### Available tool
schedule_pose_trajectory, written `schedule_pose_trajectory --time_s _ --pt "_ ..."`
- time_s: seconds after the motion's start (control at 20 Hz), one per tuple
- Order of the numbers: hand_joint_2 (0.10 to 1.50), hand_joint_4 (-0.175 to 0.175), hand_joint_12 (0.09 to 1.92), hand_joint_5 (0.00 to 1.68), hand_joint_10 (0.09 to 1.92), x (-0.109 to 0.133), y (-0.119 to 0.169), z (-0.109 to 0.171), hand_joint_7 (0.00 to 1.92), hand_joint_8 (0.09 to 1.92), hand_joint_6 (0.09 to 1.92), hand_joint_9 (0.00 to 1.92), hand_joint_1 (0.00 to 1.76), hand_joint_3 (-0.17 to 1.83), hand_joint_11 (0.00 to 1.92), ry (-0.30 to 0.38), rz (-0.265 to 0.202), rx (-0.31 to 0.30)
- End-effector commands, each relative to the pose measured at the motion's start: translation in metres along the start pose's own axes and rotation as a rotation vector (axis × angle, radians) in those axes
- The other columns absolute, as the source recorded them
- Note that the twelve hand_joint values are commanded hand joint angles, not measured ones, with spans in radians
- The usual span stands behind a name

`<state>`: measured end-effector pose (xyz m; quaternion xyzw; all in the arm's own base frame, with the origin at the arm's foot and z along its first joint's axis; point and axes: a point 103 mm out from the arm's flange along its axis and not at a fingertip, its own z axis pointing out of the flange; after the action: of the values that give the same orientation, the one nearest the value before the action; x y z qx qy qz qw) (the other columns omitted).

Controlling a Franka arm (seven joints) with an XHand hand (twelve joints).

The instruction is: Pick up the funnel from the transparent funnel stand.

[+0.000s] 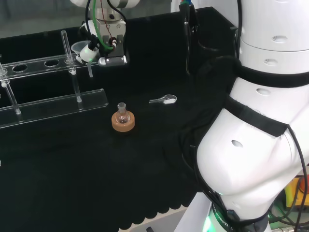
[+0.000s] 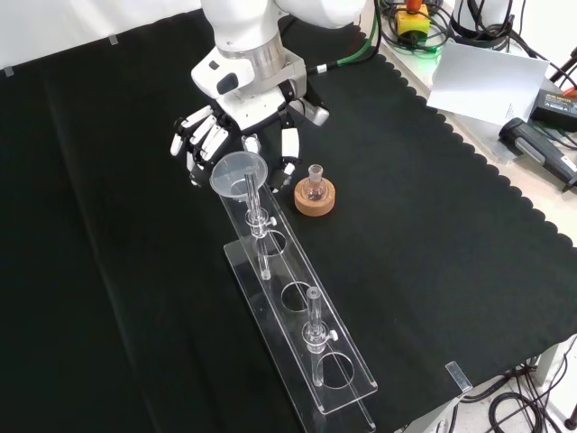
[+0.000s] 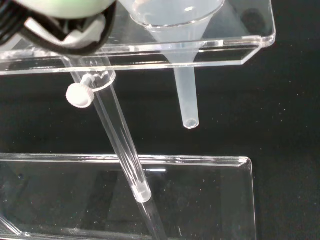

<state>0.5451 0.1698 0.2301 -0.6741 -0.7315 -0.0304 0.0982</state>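
A clear funnel (image 2: 239,171) sits in the end hole of the transparent funnel stand (image 2: 335,383), its stem hanging below the upper shelf (image 3: 235,47). In the wrist view the funnel's stem (image 3: 186,97) ends above the stand's base plate (image 3: 210,195). The hand (image 2: 206,137) hovers just behind the funnel's bowl, with fingers (image 2: 193,149) to its left and the thumb (image 2: 288,147) to its right in the front view. They bracket the bowl without closing on it. In the head view the hand (image 1: 107,44) is right beside the funnel (image 1: 80,48).
A small round flask on a cork ring (image 2: 314,193) stands just right of the funnel in the front view. A small scoop (image 1: 164,100) lies on the cloth beyond the flask (image 1: 123,117). Thin posts (image 2: 313,327) rise from the stand. Papers and devices lie off the cloth (image 2: 487,81).
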Motion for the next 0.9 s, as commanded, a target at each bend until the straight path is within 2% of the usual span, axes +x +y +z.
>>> schedule_pose_trajectory --time_s 0.05,0.55,0.9 --pt "0.48 0.031 0.68 0.53 0.63 0.0004 0.0008 0.0009 0.72 0.33 0.09 0.39 0.83 0.56 0.0 -0.004 0.005 0.001" --pt "0.49 0.035 0.73 0.61 0.61 -0.0022 0.0015 0.0008 0.8 0.36 0.09 0.42 0.82 0.55 0.0 0.003 0.015 -0.005" --pt "0.51 0.052 0.78 0.74 0.58 -0.0033 0.0011 -0.0001 0.92 0.4 0.11 0.49 0.83 0.53 0.0 0.013 0.019 -0.021"
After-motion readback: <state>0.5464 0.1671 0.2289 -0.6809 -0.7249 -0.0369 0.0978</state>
